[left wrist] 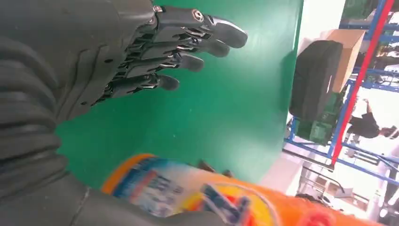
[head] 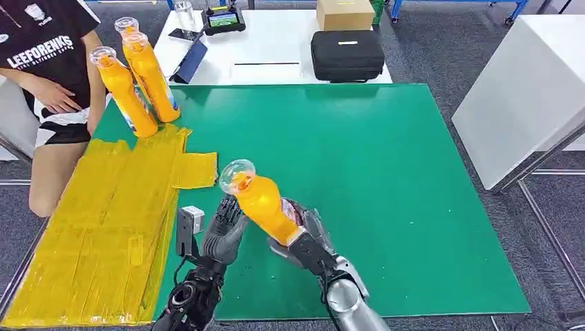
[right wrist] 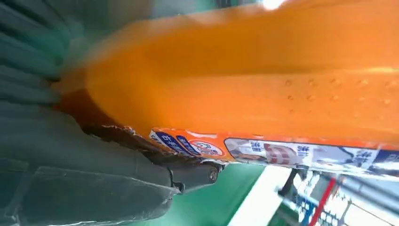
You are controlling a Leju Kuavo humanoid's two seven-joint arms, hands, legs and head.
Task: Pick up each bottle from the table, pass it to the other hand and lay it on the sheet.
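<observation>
My right hand [head: 308,247] grips an orange bottle [head: 260,201] by its lower body, holding it tilted over the green mat [head: 386,179] with its clear cap pointing up and left. The same bottle [right wrist: 263,89] sits in the grasp of my right hand [right wrist: 94,188] in the right wrist view. My left hand [head: 224,231] is just left of the bottle with its fingers [left wrist: 188,52] spread and holding nothing; the bottle [left wrist: 197,193] lies close beside its palm. Three more orange bottles [head: 141,79] stand upright at the far left of the mat. The yellow sheet [head: 110,227] covers the left side.
A person [head: 48,62] sits at the far left, next to the standing bottles. Behind the mat, a white table carries a black case [head: 347,55], a cardboard box [head: 345,14] and a tablet [head: 222,19]. Another white table [head: 531,83] stands to the right.
</observation>
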